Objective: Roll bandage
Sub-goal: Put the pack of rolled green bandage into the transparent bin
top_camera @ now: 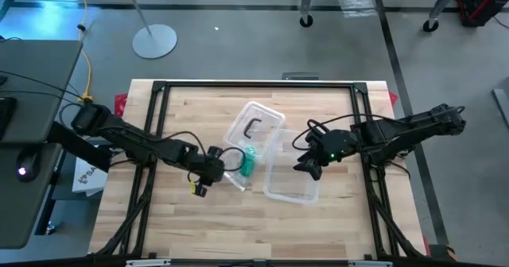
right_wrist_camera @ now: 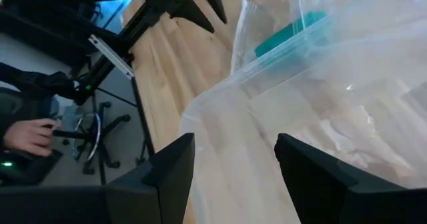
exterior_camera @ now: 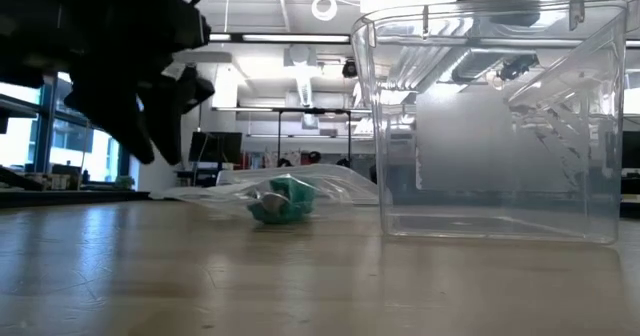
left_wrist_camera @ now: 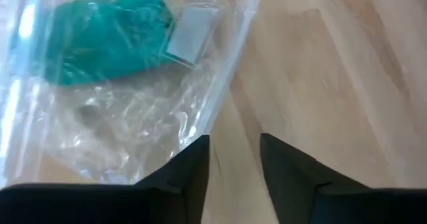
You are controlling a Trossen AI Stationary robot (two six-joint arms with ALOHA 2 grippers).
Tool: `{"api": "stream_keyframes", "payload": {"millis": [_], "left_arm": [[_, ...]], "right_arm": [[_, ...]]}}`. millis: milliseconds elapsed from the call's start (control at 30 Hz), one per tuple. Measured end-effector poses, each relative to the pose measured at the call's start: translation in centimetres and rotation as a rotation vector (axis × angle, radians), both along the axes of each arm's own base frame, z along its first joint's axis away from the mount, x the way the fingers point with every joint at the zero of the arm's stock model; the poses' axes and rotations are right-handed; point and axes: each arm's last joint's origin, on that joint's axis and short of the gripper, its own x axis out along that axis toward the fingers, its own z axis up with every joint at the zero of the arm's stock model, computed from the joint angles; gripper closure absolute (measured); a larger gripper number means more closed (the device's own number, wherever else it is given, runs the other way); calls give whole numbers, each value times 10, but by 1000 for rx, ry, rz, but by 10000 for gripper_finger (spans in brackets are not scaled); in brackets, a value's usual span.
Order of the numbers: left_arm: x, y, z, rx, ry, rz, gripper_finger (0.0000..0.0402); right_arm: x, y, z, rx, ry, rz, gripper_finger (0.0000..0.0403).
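Observation:
The green bandage (left_wrist_camera: 100,34) is a small bundle inside a crinkly clear plastic bag (left_wrist_camera: 127,117) that lies flat on the wooden table (top_camera: 175,219), also seen in the low view as the bandage (exterior_camera: 282,198). My left gripper (left_wrist_camera: 233,151) stands open just off the bag's near corner and above the table, with only bare wood between its fingers; it is to the left of the bag in the high view (top_camera: 200,187). My right gripper (right_wrist_camera: 233,151) hangs open over the clear plastic box (top_camera: 290,172), right of the bag.
The clear box (exterior_camera: 490,126) stands upright on the table, right of the bag. Its lid with a black handle (top_camera: 253,126) lies behind the bag. A black frame (top_camera: 254,84) runs around the table's edges. There is bare wood toward the near edge.

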Motion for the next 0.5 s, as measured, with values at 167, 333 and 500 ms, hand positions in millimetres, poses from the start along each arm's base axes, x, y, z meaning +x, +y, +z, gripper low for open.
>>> {"api": "stream_keyframes", "payload": {"millis": [167, 333, 500], "left_arm": [[4, 0, -19, 21, 4, -50, 214], [13, 2, -44, 239, 19, -25, 174], [23, 2, -57, 296, 8, 53, 181]], "right_arm": [[5, 7, -6, 34, 30, -13, 197], [12, 13, -12, 72, 53, -27, 197], [14, 20, -13, 138, 48, -28, 197]]}}
